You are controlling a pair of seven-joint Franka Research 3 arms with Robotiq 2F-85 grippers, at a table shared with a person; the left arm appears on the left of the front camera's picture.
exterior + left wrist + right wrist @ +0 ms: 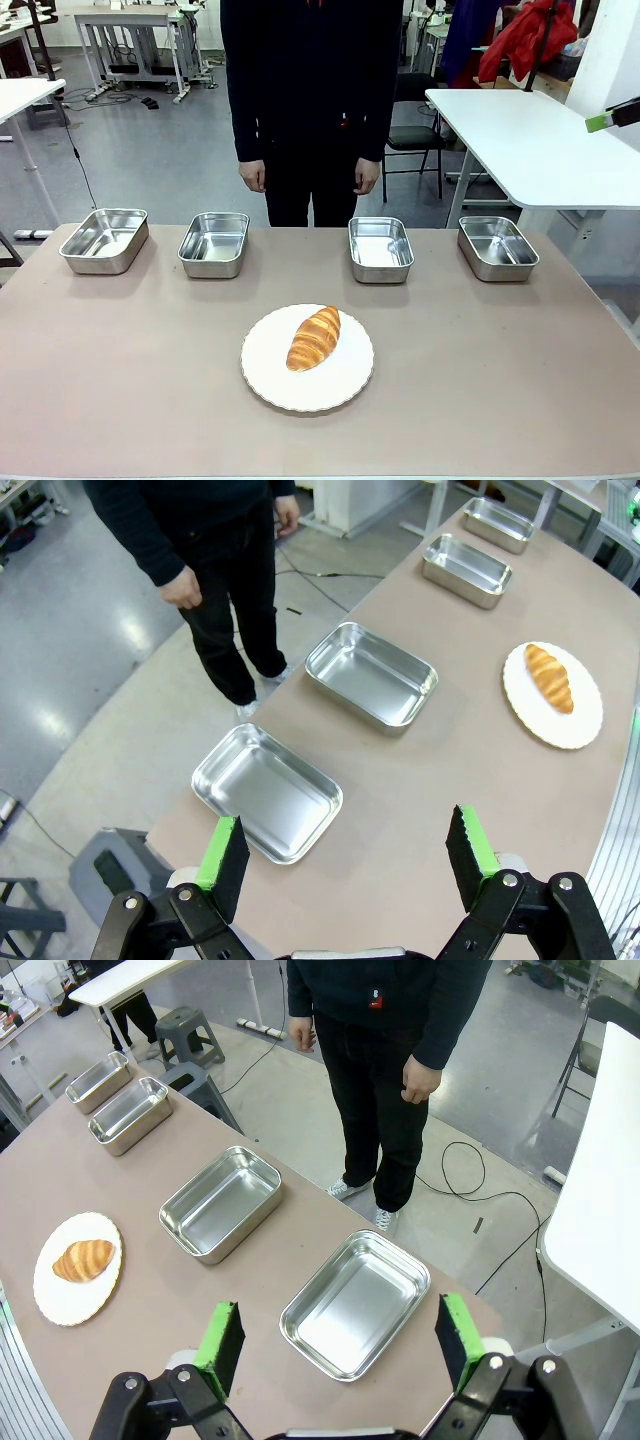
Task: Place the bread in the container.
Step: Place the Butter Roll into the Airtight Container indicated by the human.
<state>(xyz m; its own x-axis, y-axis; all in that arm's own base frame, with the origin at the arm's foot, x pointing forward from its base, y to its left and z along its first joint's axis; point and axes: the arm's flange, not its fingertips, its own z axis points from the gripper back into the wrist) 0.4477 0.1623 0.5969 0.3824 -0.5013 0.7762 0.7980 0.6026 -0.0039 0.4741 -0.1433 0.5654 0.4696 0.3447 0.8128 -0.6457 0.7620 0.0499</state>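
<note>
While lying on a round white plate [345, 385] at the middle of the brown worktop [520, 380], bread [314, 338] in open view, well apart from every pan. Long axis slanted, near-left to far-right in the front view. Behind the plate, a row of four alike steel pans: far-left container [100, 262], second container [210, 268], third container [380, 274], far-right container [495, 270]. Beyond the row, a person in dark clothes, hands [253, 176] hanging down. Left end effector [345, 820] and right end effector [339, 1305] both spread wide, holding nothing, each hovering above its own end of the row.
</note>
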